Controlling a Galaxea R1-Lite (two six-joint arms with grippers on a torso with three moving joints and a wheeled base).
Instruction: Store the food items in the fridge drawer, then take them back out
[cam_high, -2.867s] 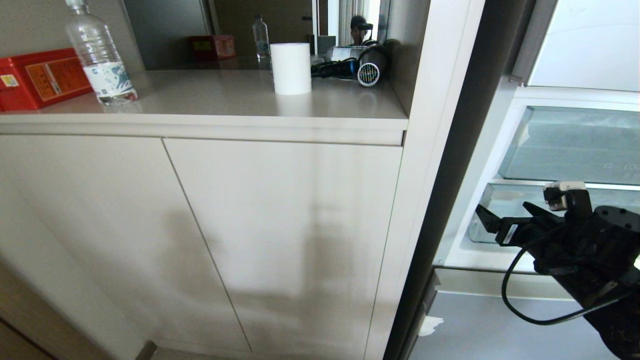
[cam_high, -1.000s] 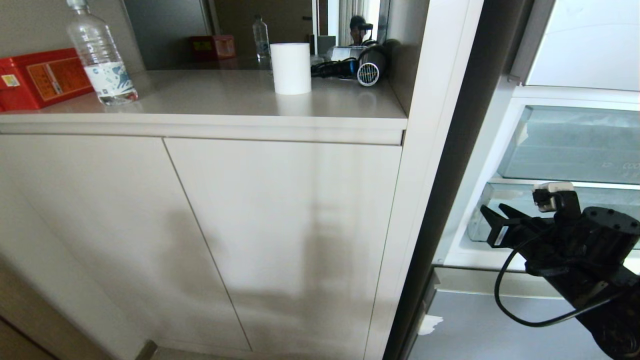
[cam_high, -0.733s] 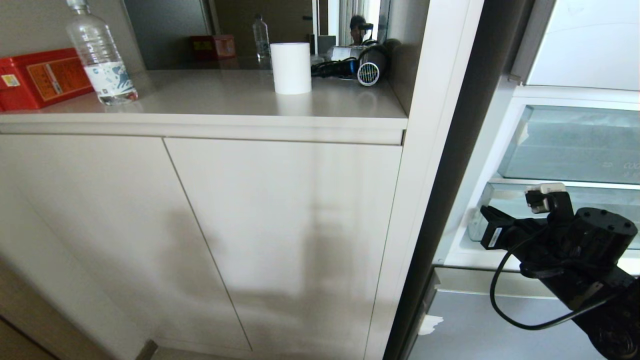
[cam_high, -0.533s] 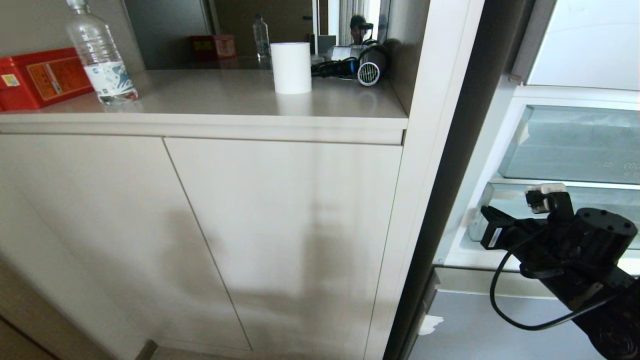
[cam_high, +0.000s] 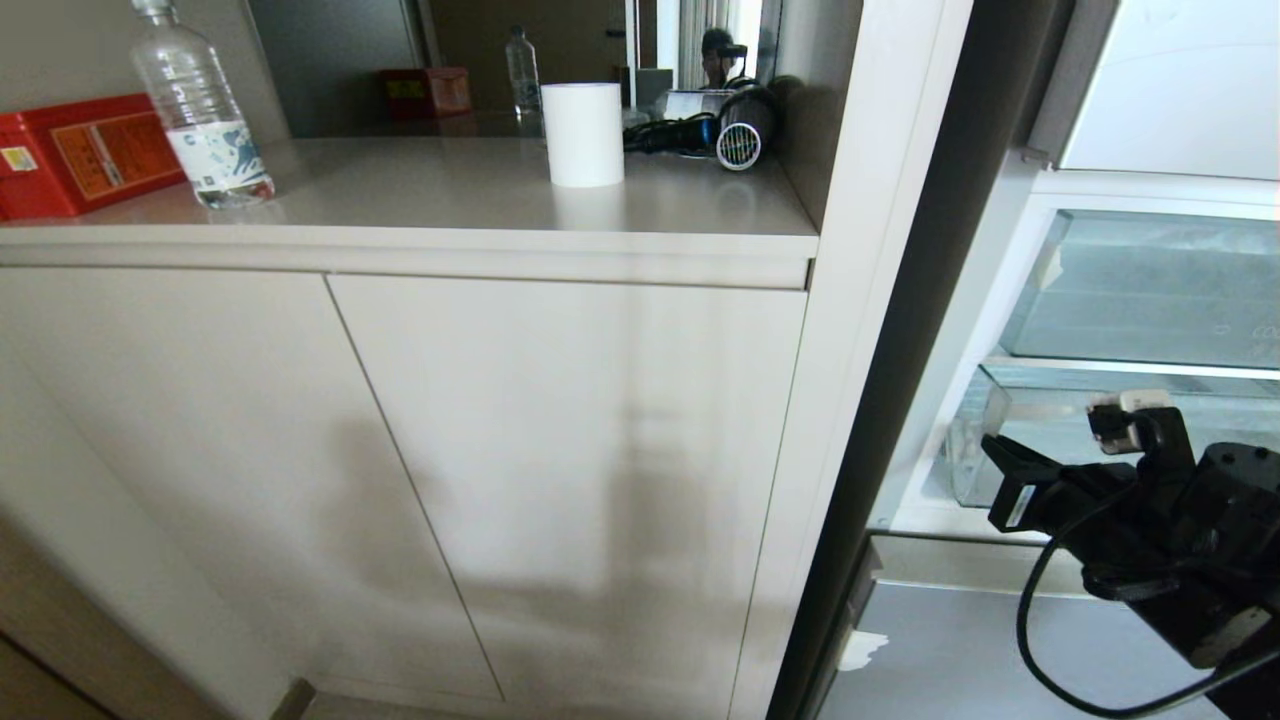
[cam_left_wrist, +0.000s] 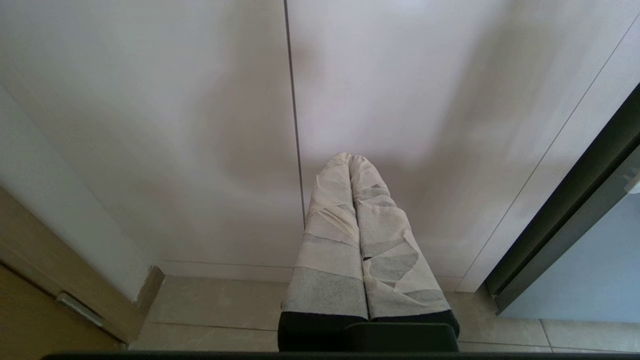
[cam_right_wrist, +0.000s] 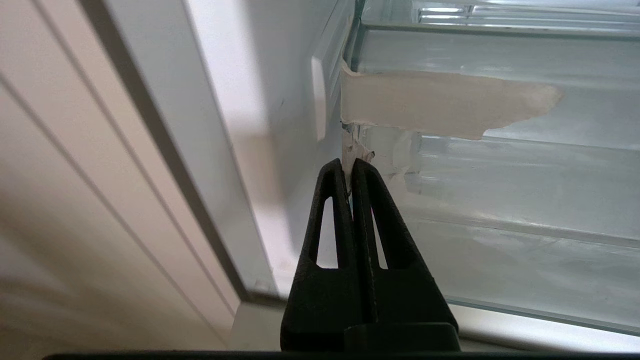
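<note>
Presently: right gripper (cam_right_wrist: 351, 167) pinched shut on tape tab (cam_right_wrist: 356, 152) at fridge drawer (cam_right_wrist: 500, 165) corner, likely pull-handle; left gripper (cam_left_wrist: 350, 160) parked, jaws together, empty.

On the counter (cam_high: 420, 215), from left: box (cam_high: 75, 155), bottle (cam_high: 195, 115), roll (cam_high: 582, 135), hair dryer (cam_high: 725, 132). Below, two cabinet doors (cam_high: 560, 480) side by side. To the right, open fridge: upper bin (cam_high: 1150, 290) above drawer (cam_high: 1040, 425), with right gripper (cam_high: 1000, 462) at the drawer's left front corner.
</note>
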